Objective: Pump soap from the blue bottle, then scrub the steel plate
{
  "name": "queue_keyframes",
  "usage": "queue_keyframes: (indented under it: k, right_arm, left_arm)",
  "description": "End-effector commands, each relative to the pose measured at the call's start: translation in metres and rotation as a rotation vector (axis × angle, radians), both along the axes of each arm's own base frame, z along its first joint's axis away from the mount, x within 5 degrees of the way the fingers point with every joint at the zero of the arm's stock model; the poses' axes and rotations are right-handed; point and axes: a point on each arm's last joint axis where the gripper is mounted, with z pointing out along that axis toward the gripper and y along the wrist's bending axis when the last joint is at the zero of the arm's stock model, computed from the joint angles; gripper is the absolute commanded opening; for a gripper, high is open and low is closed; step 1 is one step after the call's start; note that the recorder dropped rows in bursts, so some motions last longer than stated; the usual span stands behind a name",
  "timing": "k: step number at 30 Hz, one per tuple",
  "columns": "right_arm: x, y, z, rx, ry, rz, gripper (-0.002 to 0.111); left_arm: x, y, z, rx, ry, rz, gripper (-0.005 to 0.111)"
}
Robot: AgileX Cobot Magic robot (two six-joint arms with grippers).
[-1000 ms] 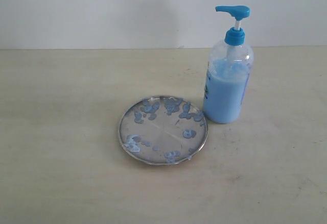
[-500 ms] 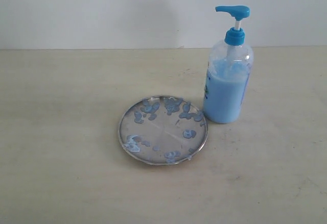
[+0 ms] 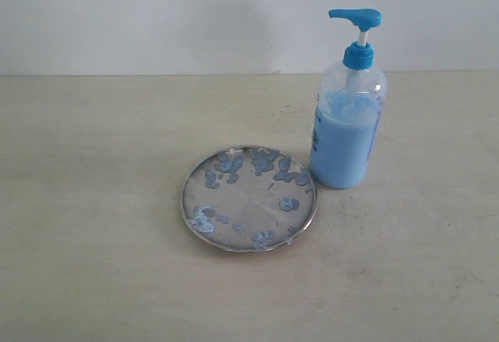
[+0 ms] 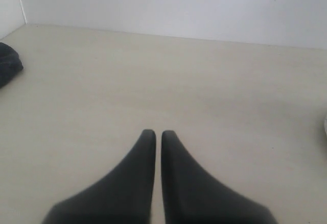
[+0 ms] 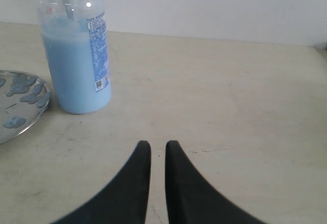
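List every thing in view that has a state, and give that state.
Bottle: upright, pump raised, over half full of soap.
Plate: lying flat, speckled with blue blobs.
Left gripper: shut, empty.
Right gripper: shut but for a slim gap, empty.

Tally, one worktop (image 3: 93,163).
- Blue bottle (image 3: 347,124): 1, carrying 1 pump head (image 3: 357,18). Printed label (image 5: 98,50): 1 seen.
- Steel plate (image 3: 248,202): 1.
- Soap (image 3: 289,204) blobs on the plate: well over a dozen. Several run together, so no exact count.
- Pincers: 2, the left pincer (image 4: 154,134) and the right pincer (image 5: 158,146), each with 2 dark fingers (image 4: 145,147).
- Dark object (image 4: 7,63) at the worktop's edge: 1, only partly seen, kind unclear.
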Motion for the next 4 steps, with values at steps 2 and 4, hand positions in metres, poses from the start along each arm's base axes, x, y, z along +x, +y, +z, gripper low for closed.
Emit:
queue_keyframes:
  k: [2, 4]
  right_arm:
    - [-0.0002, -0.0001, 0.001, 0.002, -0.009, -0.003, 0.001]
    - [-0.0002, -0.0001, 0.001, 0.002, -0.009, -0.003, 0.001]
  left_arm:
    - [0.0001, -0.0004, -0.0005, 0.005, -0.005, -0.01, 0.004]
    - [0.0001, -0.0004, -0.0005, 0.005, -0.005, -0.01, 0.004]
